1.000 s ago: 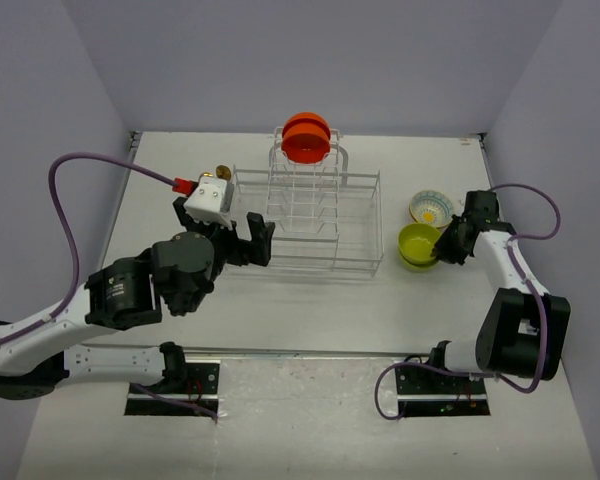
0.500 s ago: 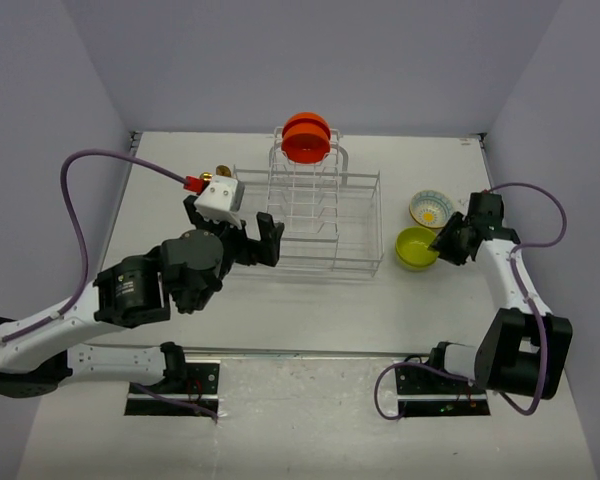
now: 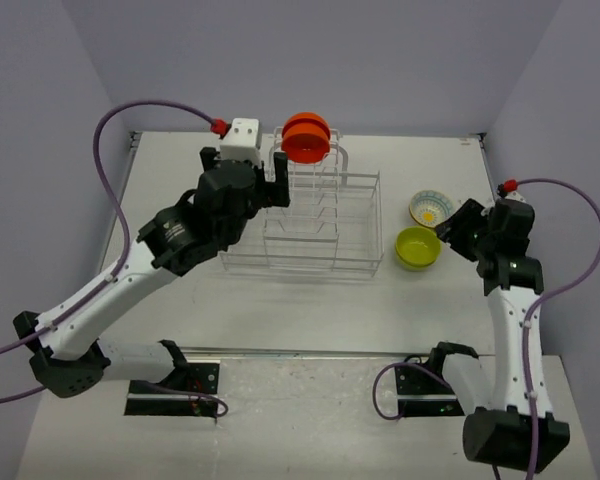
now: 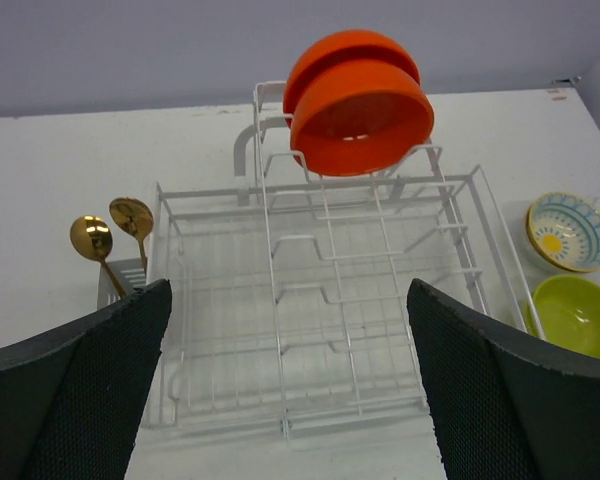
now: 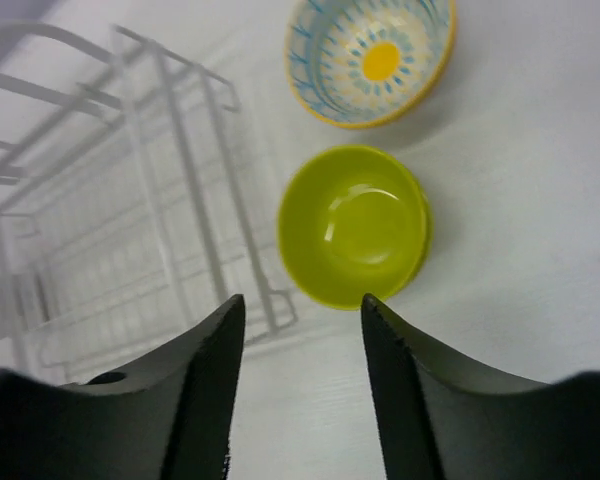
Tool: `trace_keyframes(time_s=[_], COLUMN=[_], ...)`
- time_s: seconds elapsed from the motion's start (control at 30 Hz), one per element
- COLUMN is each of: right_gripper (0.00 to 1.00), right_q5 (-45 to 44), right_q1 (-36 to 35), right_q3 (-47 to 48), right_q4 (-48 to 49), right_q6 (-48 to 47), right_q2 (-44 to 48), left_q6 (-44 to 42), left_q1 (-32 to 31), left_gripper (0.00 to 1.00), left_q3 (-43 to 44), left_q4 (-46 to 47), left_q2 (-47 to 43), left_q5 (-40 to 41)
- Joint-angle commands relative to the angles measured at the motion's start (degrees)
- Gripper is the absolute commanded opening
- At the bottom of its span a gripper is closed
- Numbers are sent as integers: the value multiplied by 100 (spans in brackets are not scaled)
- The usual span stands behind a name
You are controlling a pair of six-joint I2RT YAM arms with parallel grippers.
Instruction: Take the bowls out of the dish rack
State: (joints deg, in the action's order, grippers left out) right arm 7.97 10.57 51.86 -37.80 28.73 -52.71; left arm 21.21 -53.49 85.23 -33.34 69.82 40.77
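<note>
Gold spoons (image 4: 110, 235): at dish rack (image 4: 310, 190) left end.
Left gripper (image 4: 288, 290): my fingers wide, empty, over rack.
Orange bowls (image 4: 360, 115): two, on edge, rack's far end.
Green bowl (image 5: 352, 225): on table beside rack.
Patterned bowl (image 5: 372, 60): just beyond green.
Right gripper (image 5: 300, 310): my fingers apart, empty, above green bowl.

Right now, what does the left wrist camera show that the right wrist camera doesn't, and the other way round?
Only the left wrist view shows the orange bowls standing at the far end of the dish rack, the gold spoons at its left side, and the open left gripper. Only the right wrist view shows the open right gripper, above the table near the green bowl. Both show the rack, the green bowl and the patterned bowl, both bowls on the table beside the rack.
</note>
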Motion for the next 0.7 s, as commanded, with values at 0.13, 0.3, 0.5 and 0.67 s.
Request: trace_keyframes(time_s=[0.13,0.3,0.5,0.67], right_gripper=[61,64,79,99], right_q5=[2304,3069,3396,3570], right_q1=[7,-2,7,7], right_q3=[1221,1178,713,-340], right_q4=[-315,-167,193,1053], right_q6=[-201,-192,0,659], right_q2=[999,1587,2570,3458], left_q6=[-2572,-4140,-5689,-6426], left_q1=[445,533,682,823], left_gripper=[100,98,90,89], left_q3=[1433,1251,353,346], left_q4=[495,1311,2754,3192], left_q2=[1435,1675,1622,2008], left_q5=[-536,-1218,-2028,-2258])
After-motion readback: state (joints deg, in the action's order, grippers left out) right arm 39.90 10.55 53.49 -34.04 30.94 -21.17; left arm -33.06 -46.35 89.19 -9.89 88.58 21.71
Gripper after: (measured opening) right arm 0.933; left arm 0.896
